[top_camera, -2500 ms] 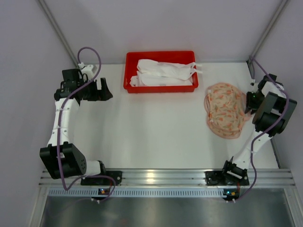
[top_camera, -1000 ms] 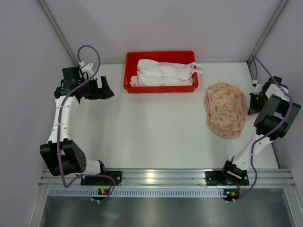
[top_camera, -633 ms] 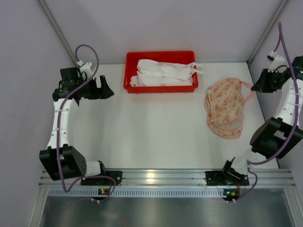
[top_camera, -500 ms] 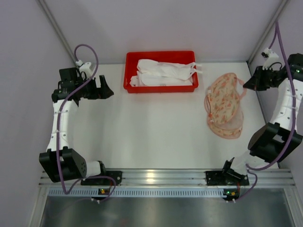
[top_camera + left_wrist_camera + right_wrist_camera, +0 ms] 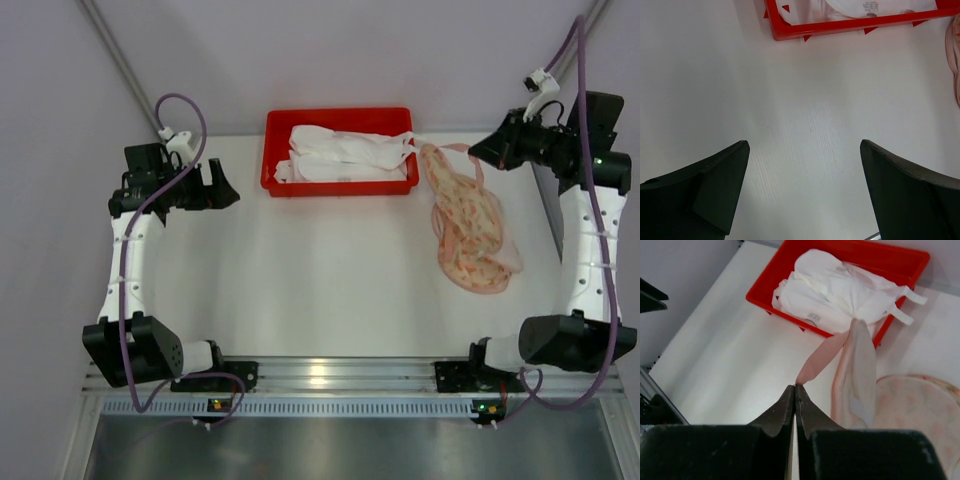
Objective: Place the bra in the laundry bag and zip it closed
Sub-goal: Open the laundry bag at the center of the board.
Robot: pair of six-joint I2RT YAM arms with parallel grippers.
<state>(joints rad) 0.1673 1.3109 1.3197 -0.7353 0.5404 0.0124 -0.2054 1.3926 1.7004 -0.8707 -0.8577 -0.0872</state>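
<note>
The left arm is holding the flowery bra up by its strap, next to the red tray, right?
Not the left one. The right gripper pinches the strap of the bra beside the red tray, as the right wrist view shows. The left gripper is open, holding nothing.

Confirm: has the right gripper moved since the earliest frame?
Yes. The right gripper moved toward the far side and nearer the red tray, pulling the bra along by its strap.
</note>
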